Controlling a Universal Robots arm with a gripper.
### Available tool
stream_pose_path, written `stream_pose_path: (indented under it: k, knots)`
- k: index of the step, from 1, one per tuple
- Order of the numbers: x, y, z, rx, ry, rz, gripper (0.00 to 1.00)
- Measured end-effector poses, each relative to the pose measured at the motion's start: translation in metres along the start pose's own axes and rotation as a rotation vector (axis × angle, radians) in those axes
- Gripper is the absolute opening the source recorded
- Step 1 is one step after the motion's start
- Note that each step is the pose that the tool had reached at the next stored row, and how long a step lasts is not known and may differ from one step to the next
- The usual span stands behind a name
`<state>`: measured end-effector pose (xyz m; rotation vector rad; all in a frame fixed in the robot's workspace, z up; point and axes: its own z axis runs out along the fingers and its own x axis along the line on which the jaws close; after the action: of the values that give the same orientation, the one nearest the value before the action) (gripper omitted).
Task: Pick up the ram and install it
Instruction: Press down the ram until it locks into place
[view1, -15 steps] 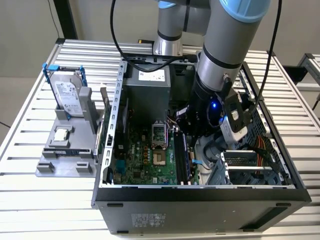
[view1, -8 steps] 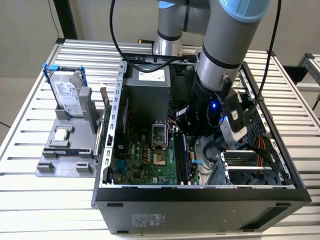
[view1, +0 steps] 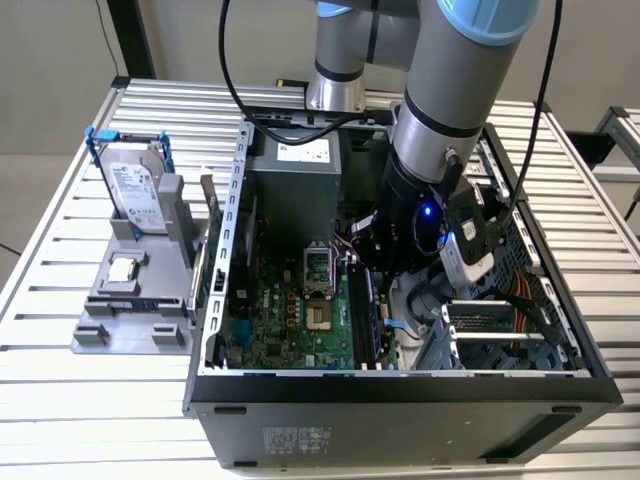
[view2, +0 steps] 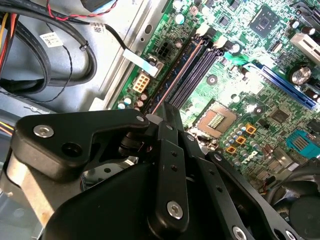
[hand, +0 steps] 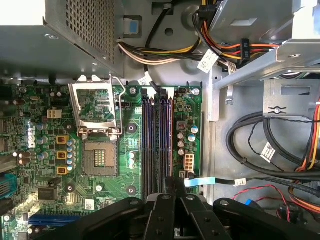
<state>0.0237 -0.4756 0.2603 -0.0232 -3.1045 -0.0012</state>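
The ram (view2: 176, 79) stands edge-on as a thin dark board in the memory slot nearest the case wall, where it also appears as the ram (hand: 171, 135). My gripper (hand: 173, 184) is at the board's near end, with its two black fingers (view2: 161, 131) drawn together around the edge. In the exterior view my arm's wrist (view1: 420, 220) reaches down into the open computer case (view1: 400, 385), right above the memory slots (view1: 360, 315). Whether the board is pushed fully home in the slot does not show.
A grey holder (view1: 120, 335) on the exterior view's left carries a silver hard drive in a blue bracket (view1: 133, 190) and a square processor chip (view1: 124, 268). The open processor socket (hand: 99, 155), the power supply (hand: 75, 35) and cable bundles (hand: 260, 145) crowd the slots.
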Motion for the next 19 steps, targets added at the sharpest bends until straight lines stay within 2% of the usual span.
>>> stream_pose_path:
  k: [8, 19]
  knots:
    - [0.0, 0.0, 0.0, 0.0002, 0.0001, -0.005, 0.0]
    - [0.0, 0.0, 0.0, 0.0024, 0.0001, -0.065, 0.0]
